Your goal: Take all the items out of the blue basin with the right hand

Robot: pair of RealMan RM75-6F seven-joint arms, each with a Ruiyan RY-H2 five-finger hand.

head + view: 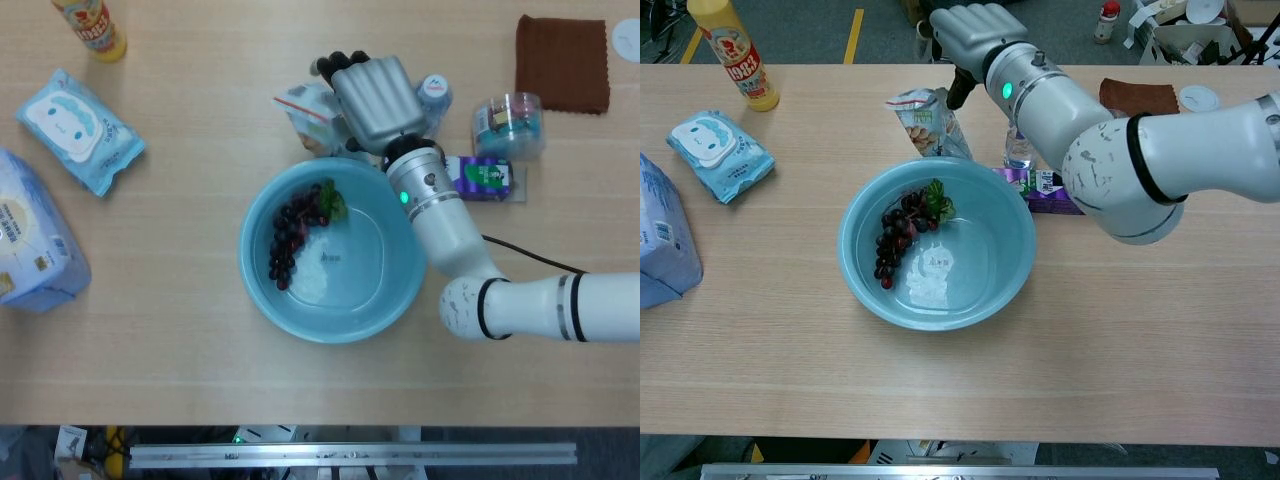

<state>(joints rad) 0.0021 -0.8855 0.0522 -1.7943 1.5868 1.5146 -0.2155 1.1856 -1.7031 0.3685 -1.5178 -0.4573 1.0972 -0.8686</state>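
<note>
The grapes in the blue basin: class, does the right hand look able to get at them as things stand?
Probably yes. The grapes lie uncovered in the open-topped blue basin, and the right hand is just beyond its far rim, by the snack bag.

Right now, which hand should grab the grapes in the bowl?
Right. The right hand hovers just behind the blue basin, near the grapes; the left hand is not in view.
</note>
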